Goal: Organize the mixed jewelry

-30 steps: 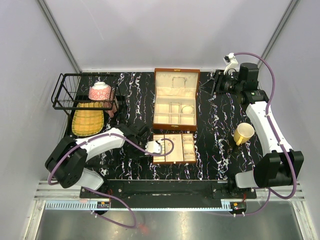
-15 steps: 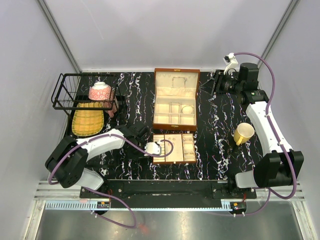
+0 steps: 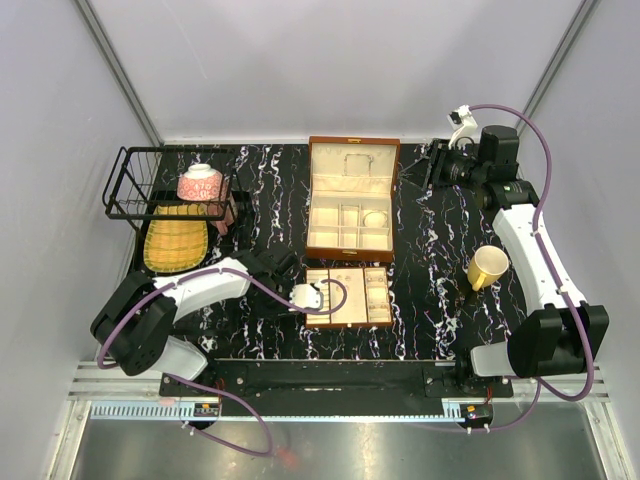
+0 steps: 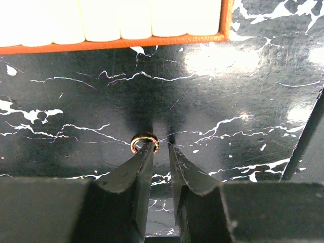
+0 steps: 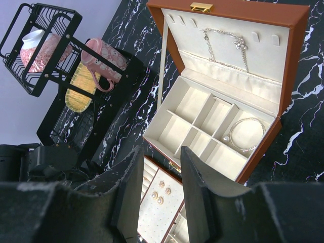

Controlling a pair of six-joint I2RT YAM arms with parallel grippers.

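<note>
A small gold ring (image 4: 144, 143) lies on the black marble just left of the insert tray (image 3: 378, 297). My left gripper (image 4: 161, 147) is low over it and open by a narrow gap. Its left fingertip (image 4: 147, 152) rests at the ring and nothing is between the jaws. From above, the left gripper (image 3: 303, 296) sits at the tray's left edge. My right gripper (image 5: 161, 150) hangs open and empty, high at the back right (image 3: 433, 165). The open brown box (image 5: 223, 12) holds a chain necklace (image 5: 225, 43) in its lid and a pale bangle (image 5: 246, 134) in a compartment. Gold earrings (image 5: 158, 191) sit on the tray.
A yellow cup (image 3: 487, 267) stands by the right arm. At the back left a black wire rack (image 3: 130, 185) holds a pink bowl (image 3: 200, 182), with a pink mug (image 5: 101, 58) and a bamboo mat (image 3: 177, 238) beside it. The tray's orange rim (image 4: 111, 43) is just ahead of the left fingers.
The left gripper has stayed in place beside the tray. The right arm has stayed where it was.
</note>
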